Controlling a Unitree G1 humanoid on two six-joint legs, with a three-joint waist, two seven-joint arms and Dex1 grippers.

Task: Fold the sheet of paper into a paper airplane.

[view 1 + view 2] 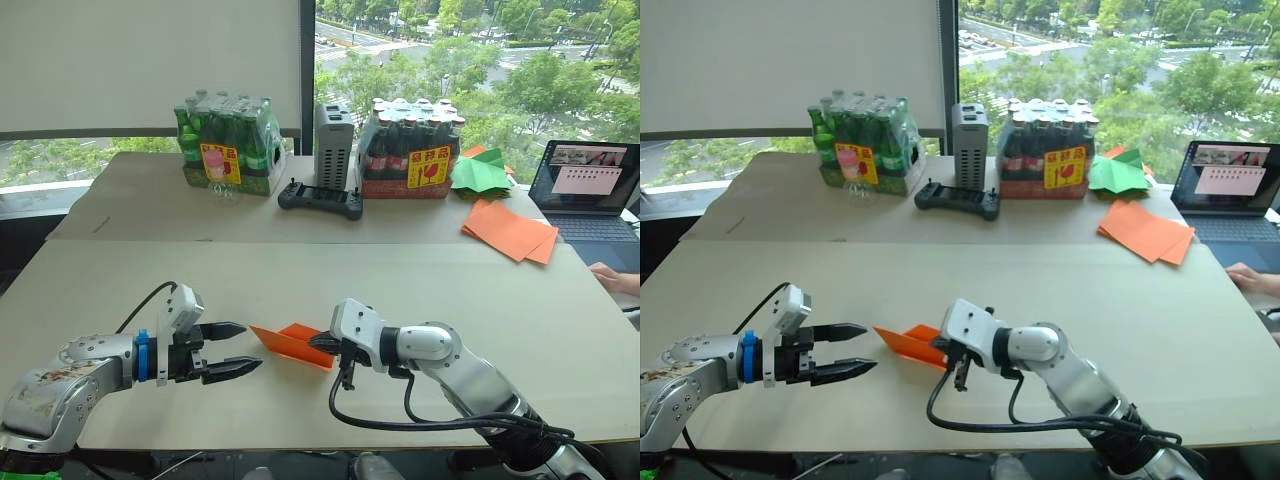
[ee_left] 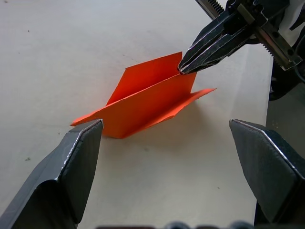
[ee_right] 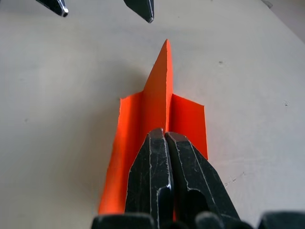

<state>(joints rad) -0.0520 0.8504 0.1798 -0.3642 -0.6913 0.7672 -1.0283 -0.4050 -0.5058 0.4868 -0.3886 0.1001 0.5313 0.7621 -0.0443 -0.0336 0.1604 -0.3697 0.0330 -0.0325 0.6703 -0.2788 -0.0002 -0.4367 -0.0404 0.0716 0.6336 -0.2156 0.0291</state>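
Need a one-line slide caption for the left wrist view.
Right gripper pinches the orange paper airplane's upright fold on the table, open left fingers waiting either side.

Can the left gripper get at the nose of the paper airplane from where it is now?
Probably yes. The left gripper is open and faces the pointed nose of the paper airplane, with bare table between them. The right gripper pinches the tail end, away from the nose.

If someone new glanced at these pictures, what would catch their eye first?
Most striking is the orange paper airplane near the table's front edge, pinched at its tail by the right end effector. The left end effector hovers open, facing its nose. Behind, two shrink-wrapped bottle packs stand by the window.
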